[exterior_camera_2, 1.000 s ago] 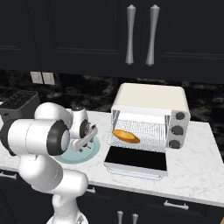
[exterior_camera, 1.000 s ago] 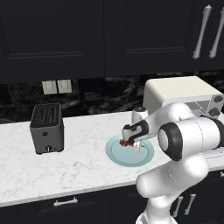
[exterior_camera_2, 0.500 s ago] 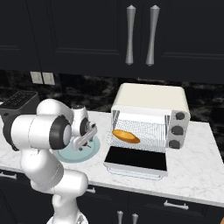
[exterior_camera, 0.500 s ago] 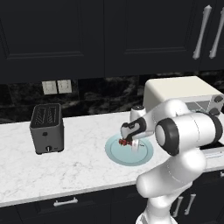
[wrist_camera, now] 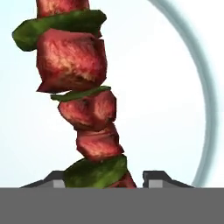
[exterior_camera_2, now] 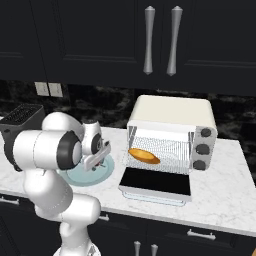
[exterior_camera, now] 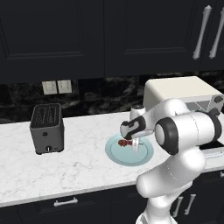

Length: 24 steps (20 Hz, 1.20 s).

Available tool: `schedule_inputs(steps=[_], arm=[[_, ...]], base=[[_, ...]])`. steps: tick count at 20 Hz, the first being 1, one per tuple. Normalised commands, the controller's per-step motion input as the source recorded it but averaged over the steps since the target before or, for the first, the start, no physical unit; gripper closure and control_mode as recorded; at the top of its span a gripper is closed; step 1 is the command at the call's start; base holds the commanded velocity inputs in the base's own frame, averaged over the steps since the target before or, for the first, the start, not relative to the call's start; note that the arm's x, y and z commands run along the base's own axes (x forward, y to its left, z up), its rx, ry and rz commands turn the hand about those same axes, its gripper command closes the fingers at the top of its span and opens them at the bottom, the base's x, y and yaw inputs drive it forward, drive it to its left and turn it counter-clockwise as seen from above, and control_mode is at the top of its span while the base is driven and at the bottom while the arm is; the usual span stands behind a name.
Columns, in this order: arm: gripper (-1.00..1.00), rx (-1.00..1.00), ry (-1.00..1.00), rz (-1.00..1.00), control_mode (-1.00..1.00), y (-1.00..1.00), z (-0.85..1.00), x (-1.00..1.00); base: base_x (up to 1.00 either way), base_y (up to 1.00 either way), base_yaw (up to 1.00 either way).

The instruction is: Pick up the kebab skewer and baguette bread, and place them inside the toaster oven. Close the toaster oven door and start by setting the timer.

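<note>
The skewer (wrist_camera: 83, 100) is seen lying on the plate (wrist_camera: 205, 113), running away from the gripper (wrist_camera: 103, 178) along the hand view. Its near end, a green piece over a red one, sits in the gap between the two fingertips (wrist_camera: 155, 177). The jaws are set at a middling width on either side of that end. Whether they already press on the skewer cannot be told, since the contact is cut off at the bottom of the hand view.

The skewer is strung with dark-red chunks, mottled with paler patches, separated by flat green slices.

From the left base view, the gripper (exterior_camera: 131, 141) is lowered onto the pale blue plate (exterior_camera: 114, 152), with a bit of the red skewer (exterior_camera: 124, 142) showing beside it. The plate rests on the white marble counter (exterior_camera: 78, 162), between the black toaster (exterior_camera: 46, 127) and the oven (exterior_camera_2: 172, 131).

In the right base view, the oven door (exterior_camera_2: 157, 182) is folded down flat, and the golden baguette (exterior_camera_2: 144, 156) lies on the rack inside.
</note>
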Motion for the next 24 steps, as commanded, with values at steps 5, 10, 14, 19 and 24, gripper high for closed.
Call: schedule_inputs(steps=[5, 10, 14, 19, 24], arm=[[1.0, 0.0, 0.0, 0.04, -1.0, 0.0, -0.31, -0.6], [1.0, 0.0, 0.0, 0.0, -1.0, -0.06, 0.01, -0.29], [1.0, 0.0, 0.0, 0.0, -1.0, -0.18, 0.28, -0.46], [1.0, 0.0, 0.0, 0.0, -1.0, -0.34, 0.45, -0.54], [1.0, 0.0, 0.0, 0.0, -1.0, -0.46, 0.57, -0.94]], base=[[0.0, 0.0, 0.0], [0.0, 0.0, 0.0], [0.0, 0.0, 0.0], [0.0, 0.0, 0.0], [0.0, 0.0, 0.0]])
